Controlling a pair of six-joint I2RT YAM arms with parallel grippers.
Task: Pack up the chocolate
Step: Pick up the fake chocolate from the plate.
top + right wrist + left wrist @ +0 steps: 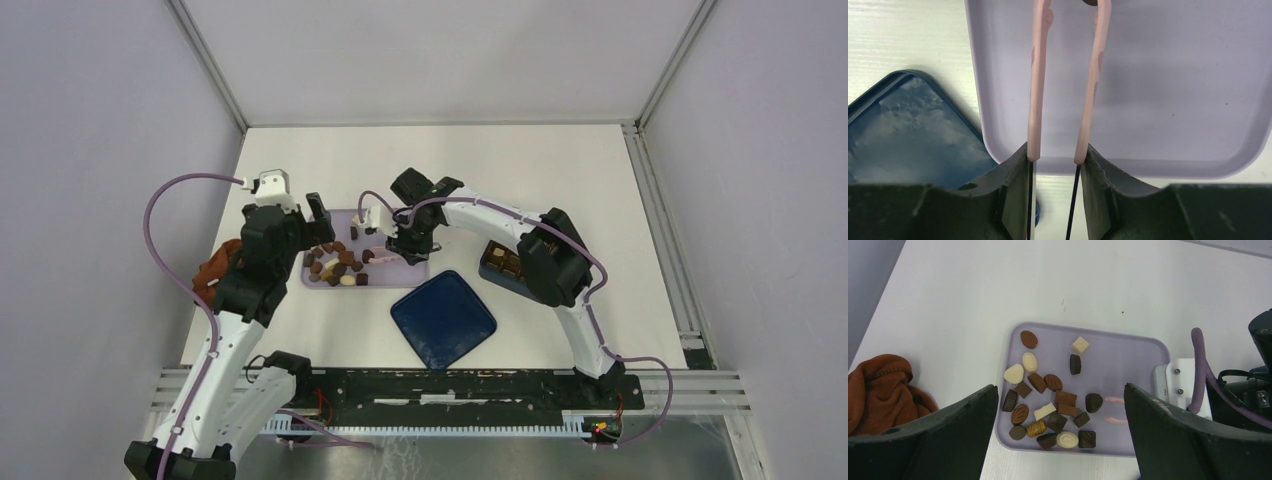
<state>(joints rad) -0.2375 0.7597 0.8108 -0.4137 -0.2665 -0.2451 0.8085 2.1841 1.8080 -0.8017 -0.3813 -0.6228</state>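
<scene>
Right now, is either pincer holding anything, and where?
The right pincer grips the pink tongs across both arms near their back end; the left pincer holds nothing.

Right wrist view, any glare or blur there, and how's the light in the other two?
Right wrist: pale glare patches on the blue lid, tongs sharp. Left wrist: chocolate crisp, shadows faint. Top: even, flat light, but the chocolate is too small for detail.
</scene>
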